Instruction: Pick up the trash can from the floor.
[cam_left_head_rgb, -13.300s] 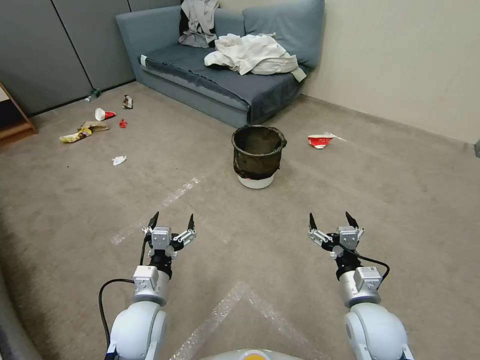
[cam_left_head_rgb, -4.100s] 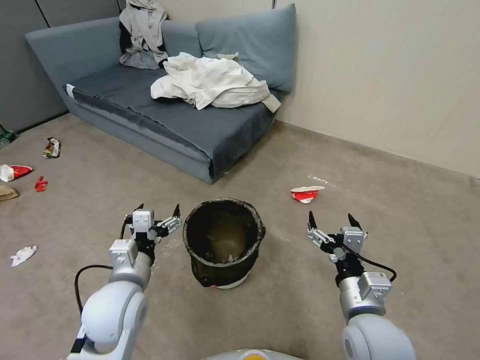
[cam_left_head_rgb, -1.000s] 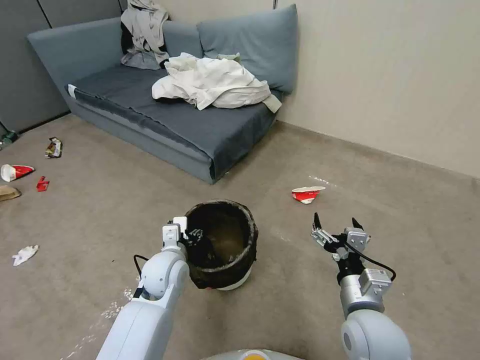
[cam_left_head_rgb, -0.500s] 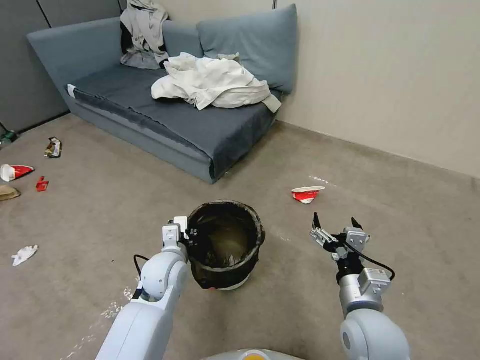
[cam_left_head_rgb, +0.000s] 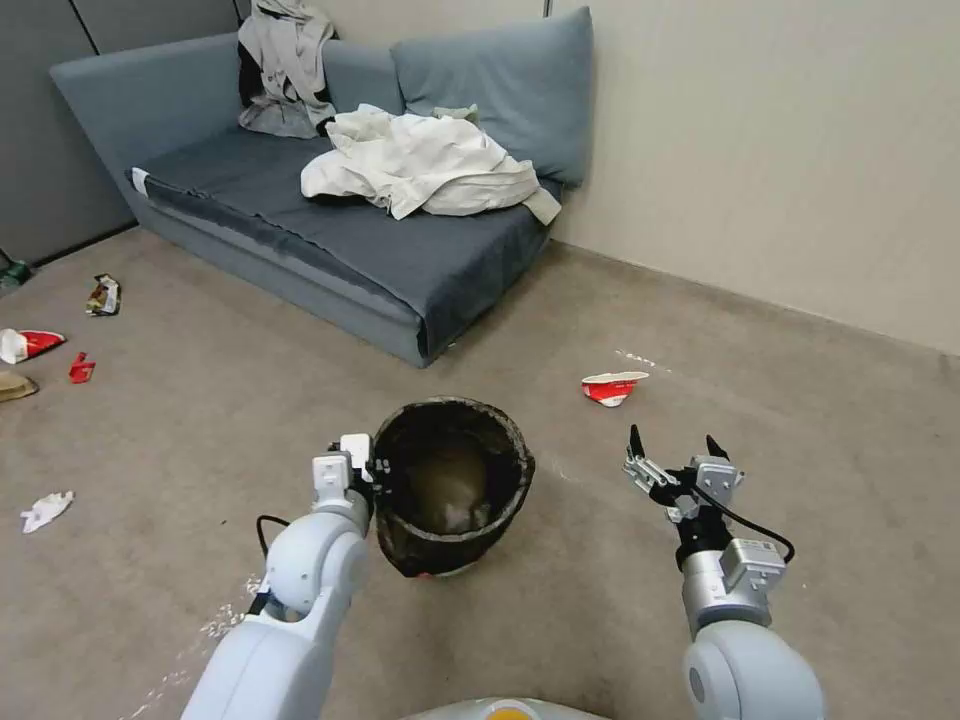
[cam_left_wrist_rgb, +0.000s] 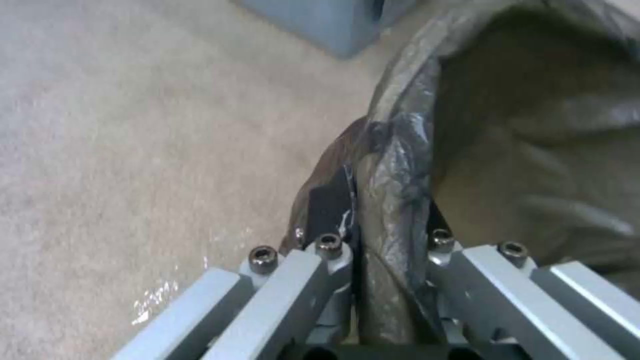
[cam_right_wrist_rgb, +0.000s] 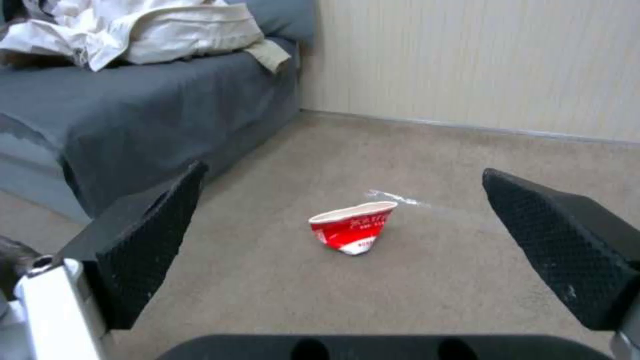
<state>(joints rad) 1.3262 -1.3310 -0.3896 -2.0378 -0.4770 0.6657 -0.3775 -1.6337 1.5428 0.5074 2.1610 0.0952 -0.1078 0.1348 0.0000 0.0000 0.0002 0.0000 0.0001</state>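
The trash can (cam_left_head_rgb: 455, 490), lined with a dark bag folded over its rim, is on the beige carpet floor (cam_left_head_rgb: 200, 420) just ahead of me, leaning a little, with hardly any of its white base showing. My left gripper (cam_left_head_rgb: 378, 472) is shut on the can's left rim. In the left wrist view, my left gripper (cam_left_wrist_rgb: 383, 210) has one finger outside the bag-covered rim and the other inside the trash can (cam_left_wrist_rgb: 520, 125). My right gripper (cam_left_head_rgb: 672, 447) hangs open to the can's right, apart from it, and my right gripper (cam_right_wrist_rgb: 343, 175) holds nothing.
A blue-grey sofa (cam_left_head_rgb: 300, 210) with heaped clothes (cam_left_head_rgb: 420, 165) stands behind the can, against a beige wall (cam_left_head_rgb: 780, 150). A crushed red-and-white cup (cam_left_head_rgb: 612, 386) lies ahead of the right gripper, the same cup (cam_right_wrist_rgb: 351, 227) between its fingers' line of sight. More litter (cam_left_head_rgb: 30, 345) lies far left.
I drove up to the can and my left arm reached in and closed on its left rim. Over the last half second the can shifted and tilted slightly. The right arm stayed put.
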